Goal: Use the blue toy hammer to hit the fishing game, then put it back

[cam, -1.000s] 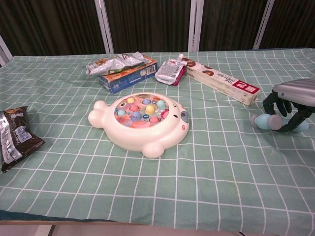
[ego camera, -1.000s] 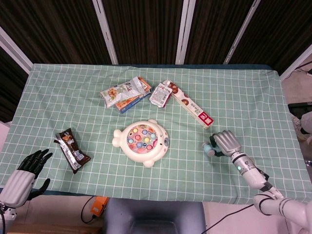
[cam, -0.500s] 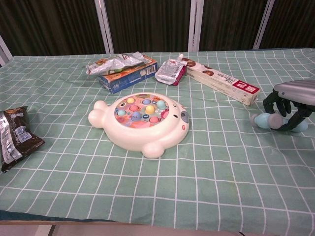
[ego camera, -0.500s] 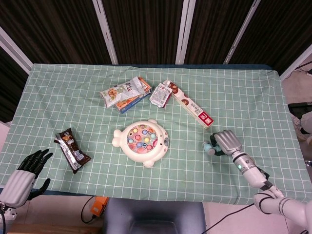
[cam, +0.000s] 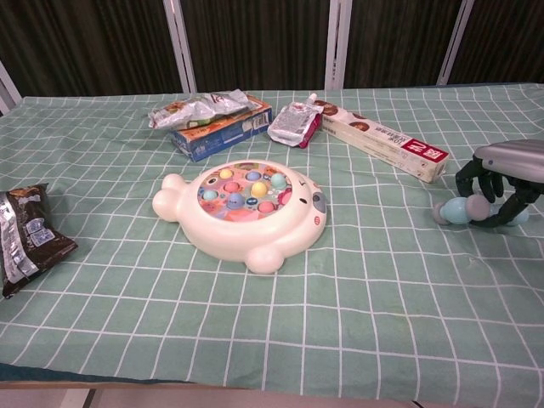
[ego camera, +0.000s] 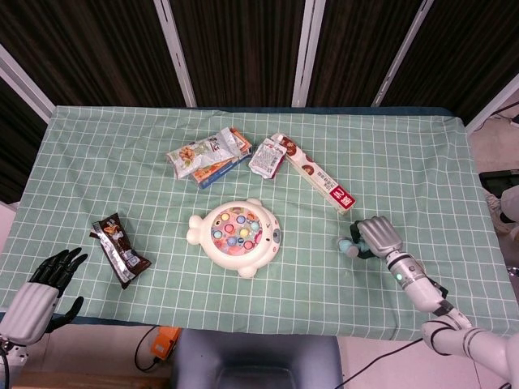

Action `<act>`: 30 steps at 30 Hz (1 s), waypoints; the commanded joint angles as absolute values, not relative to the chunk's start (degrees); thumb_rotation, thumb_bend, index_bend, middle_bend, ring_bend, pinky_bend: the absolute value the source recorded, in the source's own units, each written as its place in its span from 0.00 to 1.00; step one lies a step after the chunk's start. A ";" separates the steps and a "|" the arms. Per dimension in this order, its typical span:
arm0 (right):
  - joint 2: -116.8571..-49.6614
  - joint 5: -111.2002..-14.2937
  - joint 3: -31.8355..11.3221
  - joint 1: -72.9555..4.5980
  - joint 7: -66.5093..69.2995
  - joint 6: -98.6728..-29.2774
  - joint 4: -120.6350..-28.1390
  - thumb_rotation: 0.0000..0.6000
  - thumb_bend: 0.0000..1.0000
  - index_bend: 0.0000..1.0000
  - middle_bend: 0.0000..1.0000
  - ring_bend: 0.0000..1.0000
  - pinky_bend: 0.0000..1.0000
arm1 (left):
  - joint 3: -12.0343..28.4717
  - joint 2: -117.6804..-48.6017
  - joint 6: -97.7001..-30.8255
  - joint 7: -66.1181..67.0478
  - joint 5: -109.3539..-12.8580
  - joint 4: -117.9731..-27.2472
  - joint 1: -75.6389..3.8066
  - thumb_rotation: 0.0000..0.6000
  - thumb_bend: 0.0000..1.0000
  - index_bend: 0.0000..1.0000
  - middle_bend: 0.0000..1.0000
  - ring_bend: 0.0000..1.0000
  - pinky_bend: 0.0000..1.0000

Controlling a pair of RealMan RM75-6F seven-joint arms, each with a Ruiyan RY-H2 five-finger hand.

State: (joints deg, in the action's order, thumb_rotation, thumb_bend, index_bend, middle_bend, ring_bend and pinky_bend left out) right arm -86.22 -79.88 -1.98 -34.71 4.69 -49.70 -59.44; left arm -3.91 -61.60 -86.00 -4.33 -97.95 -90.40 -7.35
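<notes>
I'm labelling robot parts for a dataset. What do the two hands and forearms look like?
Both the left hand and the right hand have a ribbed silver-grey back and black fingers. The right forearm is silver with a small green light, dark bands and a white segment below.

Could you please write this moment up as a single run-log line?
right hand: fingers curled over blue toy hammer on the cloth | left hand: open, off table edge | fishing game: untouched, centre
</notes>
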 commanded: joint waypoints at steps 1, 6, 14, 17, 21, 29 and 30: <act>-86.28 -79.89 -2.07 -34.61 5.13 -49.67 -59.13 1.00 0.41 0.71 0.60 0.58 0.58 | -3.91 -61.61 -85.97 -4.28 -97.93 -90.42 -7.36 1.00 0.42 0.00 0.03 0.03 0.13; -86.43 -79.88 -2.23 -34.52 6.09 -49.43 -58.41 1.00 0.41 0.71 0.59 0.58 0.58 | -3.94 -61.67 -85.90 -4.07 -97.99 -90.45 -7.38 1.00 0.42 0.00 0.03 0.03 0.13; -86.76 -79.85 -2.64 -34.51 6.92 -49.30 -57.34 1.00 0.41 0.70 0.59 0.58 0.58 | -3.92 -61.73 -85.70 -3.80 -97.86 -90.51 -7.44 1.00 0.42 0.00 0.03 0.03 0.13; -86.67 -79.65 -2.96 -34.65 6.92 -49.14 -57.42 1.00 0.41 0.70 0.59 0.58 0.58 | -3.92 -61.76 -85.62 -3.72 -97.85 -90.52 -7.47 1.00 0.42 0.00 0.03 0.03 0.13; -86.50 -79.07 -3.35 -34.97 5.76 -48.46 -57.80 1.00 0.41 0.69 0.58 0.57 0.57 | -3.93 -61.76 -85.60 -3.58 -97.84 -90.57 -7.46 1.00 0.42 0.00 0.03 0.03 0.13; -86.32 -77.51 -4.36 -35.15 4.16 -47.87 -58.35 1.00 0.41 0.67 0.57 0.56 0.56 | -3.92 -61.72 -85.64 -3.69 -97.84 -90.55 -7.47 1.00 0.42 0.00 0.04 0.03 0.13; -86.24 -77.36 -4.43 -35.16 3.95 -47.79 -58.41 1.00 0.41 0.67 0.56 0.56 0.56 | -3.92 -61.72 -85.64 -3.70 -97.84 -90.54 -7.47 1.00 0.42 0.00 0.04 0.03 0.13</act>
State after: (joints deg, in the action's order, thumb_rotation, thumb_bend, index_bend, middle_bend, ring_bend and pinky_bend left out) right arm -86.30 -77.43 -4.35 -35.14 4.05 -47.86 -58.35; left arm -3.92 -61.73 -85.64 -3.70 -97.84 -90.53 -7.47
